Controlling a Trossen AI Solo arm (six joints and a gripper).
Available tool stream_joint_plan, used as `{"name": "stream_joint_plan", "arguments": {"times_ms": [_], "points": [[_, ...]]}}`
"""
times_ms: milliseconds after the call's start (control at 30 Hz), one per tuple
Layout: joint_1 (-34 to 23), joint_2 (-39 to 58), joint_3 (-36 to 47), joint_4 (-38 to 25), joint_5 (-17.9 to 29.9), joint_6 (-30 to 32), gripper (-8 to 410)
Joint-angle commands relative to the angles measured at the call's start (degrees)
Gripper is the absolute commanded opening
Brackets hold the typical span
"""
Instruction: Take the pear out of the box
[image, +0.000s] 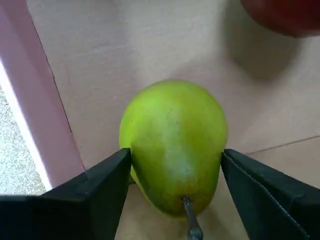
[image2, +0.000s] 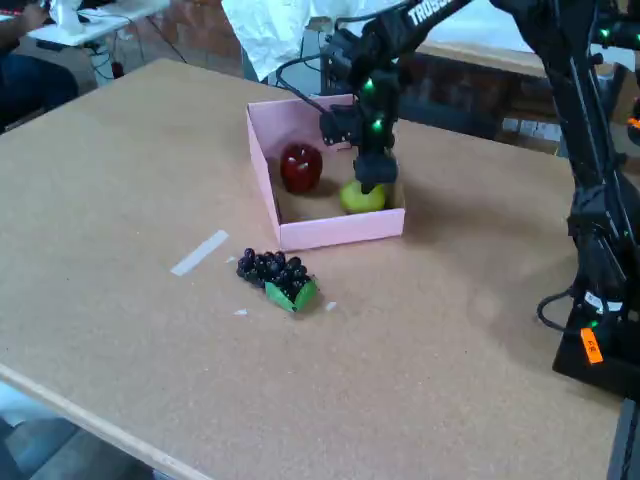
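The yellow-green pear (image: 175, 135) lies on the floor of the pink box (image: 45, 125), its dark stem pointing toward the wrist camera. My gripper (image: 176, 155) has come down over it, and the two black fingers press against its left and right sides. In the fixed view the pear (image2: 360, 198) sits in the front right corner of the box (image2: 340, 230), with the gripper (image2: 370, 185) straight above it, reaching in over the walls.
A dark red apple (image2: 300, 167) rests in the box, left of the pear, and shows at the wrist view's top right (image: 285, 15). A dark grape bunch (image2: 275, 272) and a tape strip (image2: 198, 252) lie on the table before the box. The arm's base (image2: 600, 340) stands at the right.
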Motion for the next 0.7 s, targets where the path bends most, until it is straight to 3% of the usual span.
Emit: {"name": "stream_joint_plan", "arguments": {"times_ms": [0,333,667], "points": [[0.00,0.04,0.02,0.09,0.46,0.35,221],[0.07,-1.05,2.29,-4.39,1.20,1.97,72],[1.03,-2.71,5.16,-8.20,1.22,2.73,63]]}}
